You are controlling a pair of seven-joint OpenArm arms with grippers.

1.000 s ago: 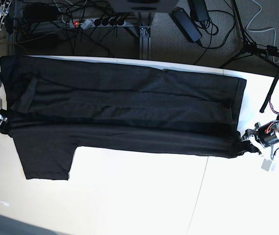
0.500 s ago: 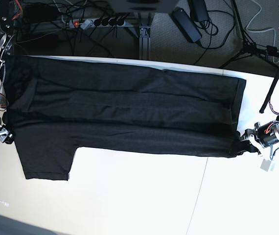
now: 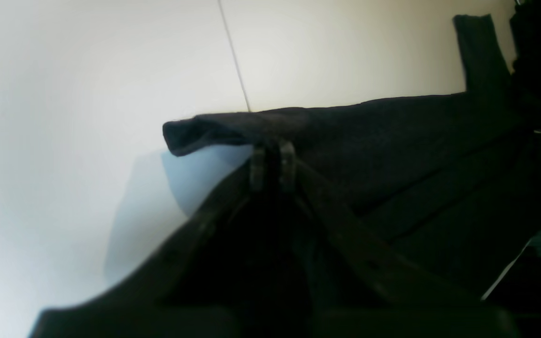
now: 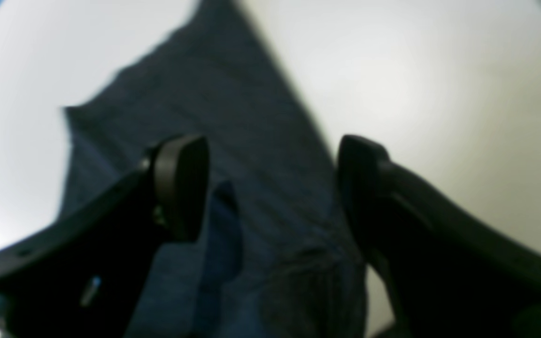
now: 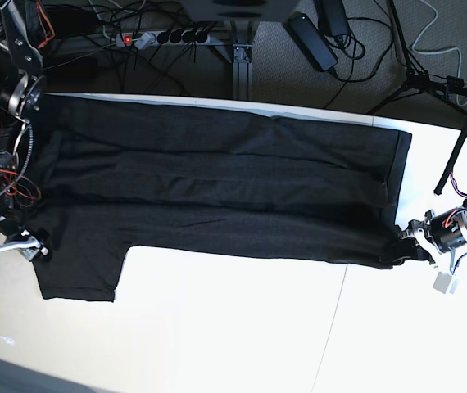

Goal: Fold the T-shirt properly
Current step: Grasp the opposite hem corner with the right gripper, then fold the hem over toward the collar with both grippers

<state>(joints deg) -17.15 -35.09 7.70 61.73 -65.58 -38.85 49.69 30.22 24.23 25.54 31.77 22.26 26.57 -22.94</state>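
two pincers: left pincer (image 3: 273, 162) pinching the shirt (image 5: 217, 188) hem on the bench (image 5: 242, 327); right pincer (image 4: 270, 188) spread over a sleeve.

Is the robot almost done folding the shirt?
Not yet. The T-shirt lies in a long band with lengthwise folds across the table. The left gripper is pinching its hem corner; the right gripper is open above the other end. One sleeve sticks out, and the crosswise folds remain.
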